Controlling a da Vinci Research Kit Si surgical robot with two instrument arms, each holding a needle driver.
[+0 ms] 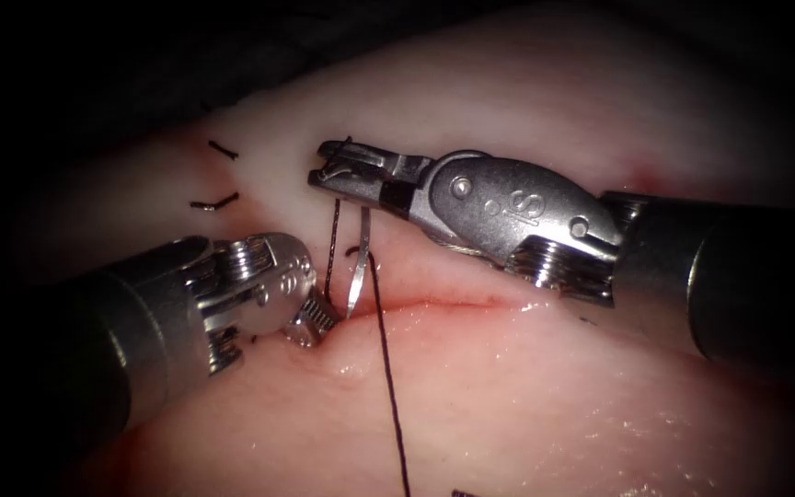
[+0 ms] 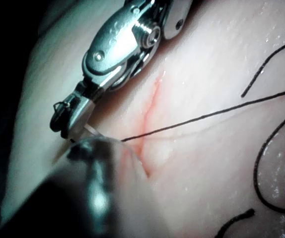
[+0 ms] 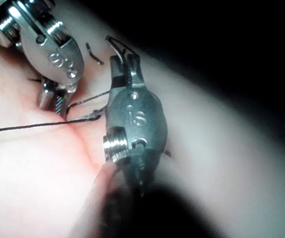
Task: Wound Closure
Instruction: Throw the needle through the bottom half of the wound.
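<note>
Two cut ends of thread (image 1: pixel 218 175) lay on the pale tissue (image 1: pixel 600 387) at far left, well apart from the cut (image 1: pixel 453 302). The left tool (image 1: pixel 316 322) came in low from the left, its jaws pressed down at the cut's left end, just beside the needle; whether they gripped anything could not be told. The needle (image 1: pixel 358 271) stood nearly upright between the tools, its lower end at the cut's edge and its upper end under the right tool's jaws. The thread (image 1: pixel 386 368) ran from beside the needle down across the near tissue. The right tool (image 1: pixel 338 173) reached in from the right over the far side of the cut, jaws together on the needle's upper end. Faint red fluid (image 1: pixel 499 299) lined the cut.
</note>
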